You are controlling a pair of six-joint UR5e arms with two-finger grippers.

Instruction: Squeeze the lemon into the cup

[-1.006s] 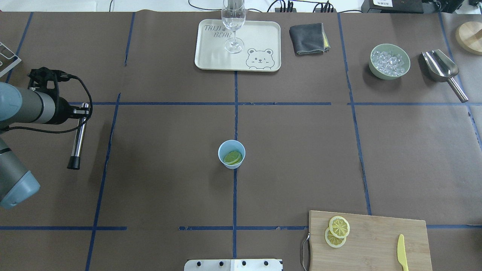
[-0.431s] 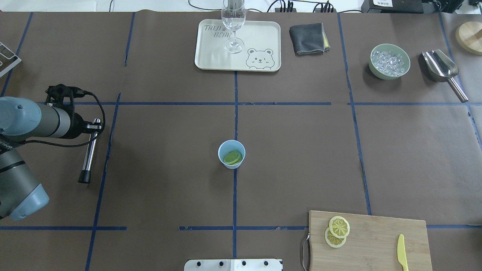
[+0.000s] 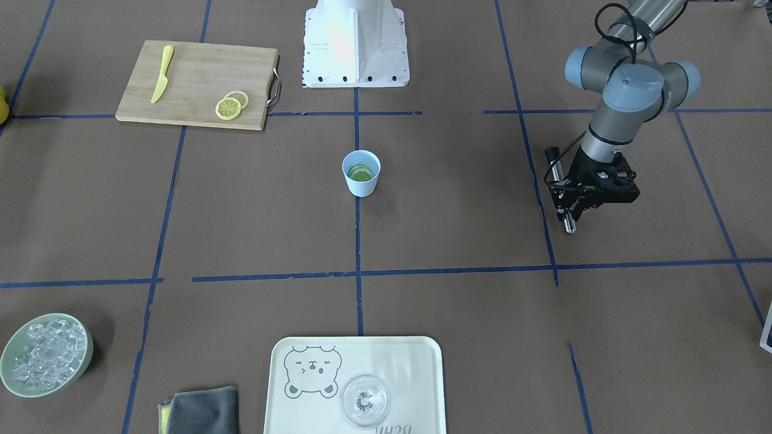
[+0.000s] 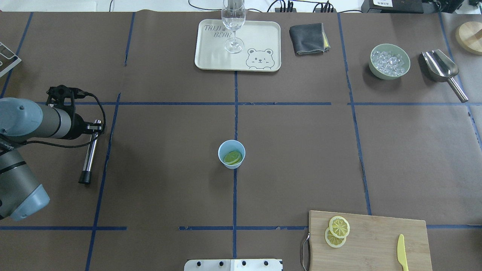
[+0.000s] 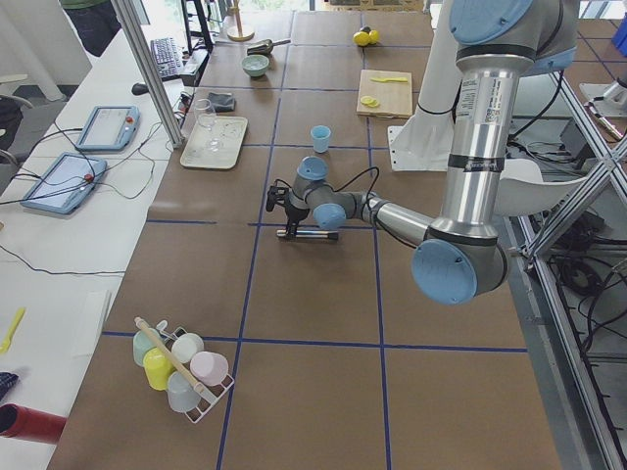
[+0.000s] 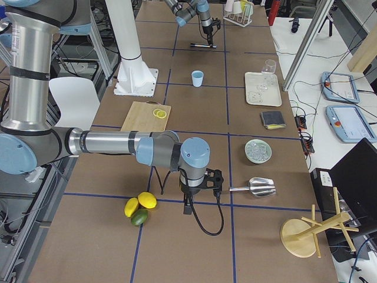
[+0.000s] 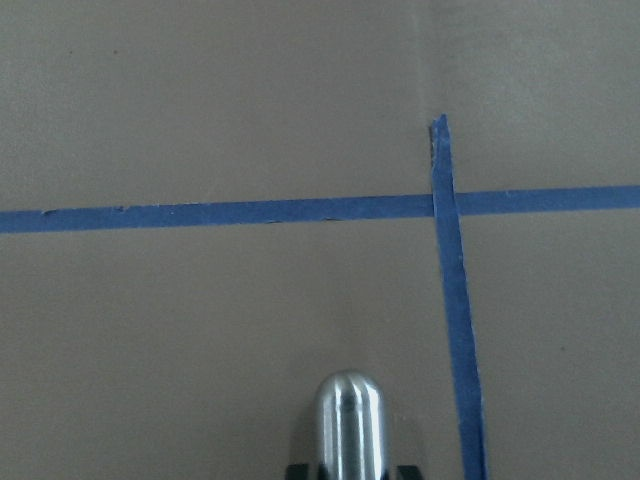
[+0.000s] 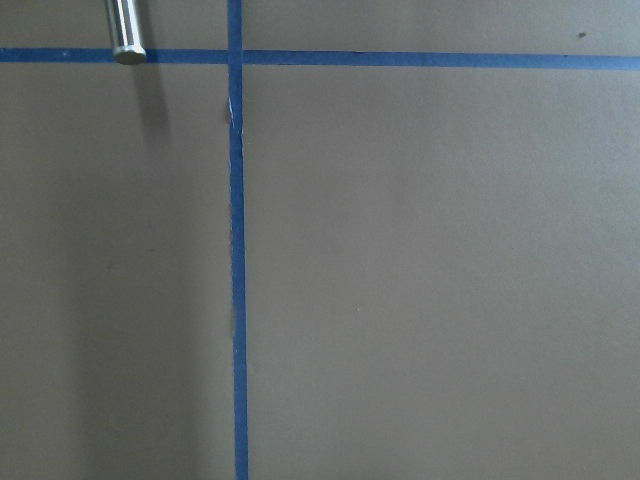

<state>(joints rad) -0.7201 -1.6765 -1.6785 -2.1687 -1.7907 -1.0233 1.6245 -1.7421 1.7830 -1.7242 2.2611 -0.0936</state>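
Observation:
The light-blue cup [image 4: 231,154] stands at the table's middle, also in the front view [image 3: 362,173], with a greenish-yellow slice inside. Two lemon slices [image 4: 337,231] overlap on the wooden cutting board [image 4: 376,241], far right of the cup. My left gripper [image 4: 94,128] is opening around a metal rod [image 4: 88,156] with a black tip, low over the table far left of the cup. The rod's rounded end shows in the left wrist view [image 7: 350,420]. My right gripper [image 6: 189,200] shows only in the exterior right view, off the table's right end; it is wide open.
A cream tray [image 4: 260,37] holds a clear stemmed glass [image 4: 233,22] at the back. Beside it lie a grey cloth [image 4: 307,37], a green bowl of ice [image 4: 389,62] and a metal scoop [image 4: 442,69]. A yellow knife [image 4: 402,250] lies on the board.
My left arm has moved right and a little toward the near edge with the rod, mostly before the middle frame. The cup and slices have not moved.

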